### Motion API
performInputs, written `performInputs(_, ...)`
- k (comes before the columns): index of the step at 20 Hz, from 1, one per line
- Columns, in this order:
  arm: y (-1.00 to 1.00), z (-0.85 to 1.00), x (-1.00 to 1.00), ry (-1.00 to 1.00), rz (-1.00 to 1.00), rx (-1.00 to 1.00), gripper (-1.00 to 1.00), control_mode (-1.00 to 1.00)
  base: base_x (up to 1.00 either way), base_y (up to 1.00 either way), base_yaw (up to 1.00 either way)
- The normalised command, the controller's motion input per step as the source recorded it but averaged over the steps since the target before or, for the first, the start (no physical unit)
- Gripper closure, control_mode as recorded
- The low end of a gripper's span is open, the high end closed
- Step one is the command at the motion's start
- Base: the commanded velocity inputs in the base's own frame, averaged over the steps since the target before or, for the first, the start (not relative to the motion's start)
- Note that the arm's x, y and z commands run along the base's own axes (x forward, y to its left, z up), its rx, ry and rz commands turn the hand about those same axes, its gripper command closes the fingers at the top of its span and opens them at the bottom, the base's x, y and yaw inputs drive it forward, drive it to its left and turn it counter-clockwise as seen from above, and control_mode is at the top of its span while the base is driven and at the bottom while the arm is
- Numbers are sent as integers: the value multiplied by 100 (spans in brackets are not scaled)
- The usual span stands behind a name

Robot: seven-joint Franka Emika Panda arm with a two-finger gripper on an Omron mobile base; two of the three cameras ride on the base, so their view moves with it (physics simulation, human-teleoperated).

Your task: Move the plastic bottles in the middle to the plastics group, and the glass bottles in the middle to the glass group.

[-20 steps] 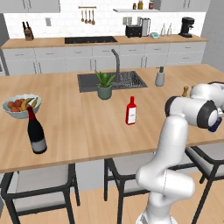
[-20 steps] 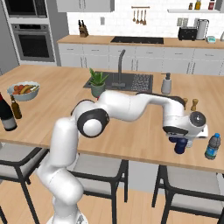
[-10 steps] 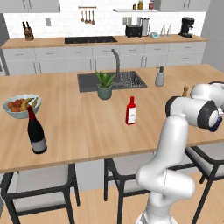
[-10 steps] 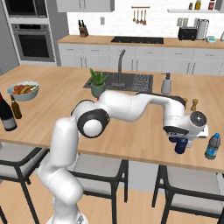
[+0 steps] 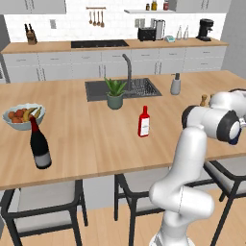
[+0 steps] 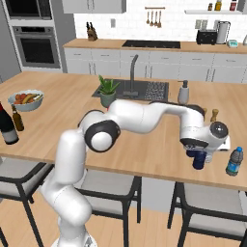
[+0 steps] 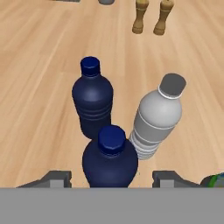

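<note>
In the hand view my gripper (image 7: 111, 178) is open. Its fingertips (image 7: 56, 178) stand clear on either side of a navy plastic bottle (image 7: 110, 158) that stands upright on the island counter. A second navy bottle (image 7: 92, 101) stands just beyond it. The pale grey bottle (image 7: 156, 119) of the plastics group is right beside them. From the right base view the hand (image 6: 198, 153) is low over the near navy bottle (image 6: 198, 162) by the counter's right front edge. The red glass bottle (image 5: 143, 122) stands mid-counter. The dark wine bottle (image 5: 39, 145) is far left.
Two wooden pepper mills (image 7: 151, 17) stand behind the bottles. A clear water bottle (image 6: 234, 161) is at the right edge. A fruit bowl (image 5: 23, 115), a potted plant (image 5: 115, 92), the sink (image 5: 139, 87) and a soap dispenser (image 5: 176, 84) lie farther back. Stools stand under the counter's front edge.
The jaws have opened and let go of the near navy bottle, which stays standing by the pale grey bottle. The arm has barely moved.
</note>
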Motion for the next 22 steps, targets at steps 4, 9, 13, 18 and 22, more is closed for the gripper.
performInputs(4, 6, 52, 0, 0, 0, -1, -100, -100, 0, 0, 0)
performInputs(9, 40, 57, -16, 0, 0, 0, -100, -100, 0, 0, 0)
performInputs(13, 68, 16, -24, 0, 5, 0, -100, -100, 0, 0, 0)
performInputs(18, 81, 19, -22, 0, 5, 0, -100, -100, 0, 0, 0)
performInputs(22, 78, 22, -23, 0, 6, 0, -100, -100, 0, 0, 0)
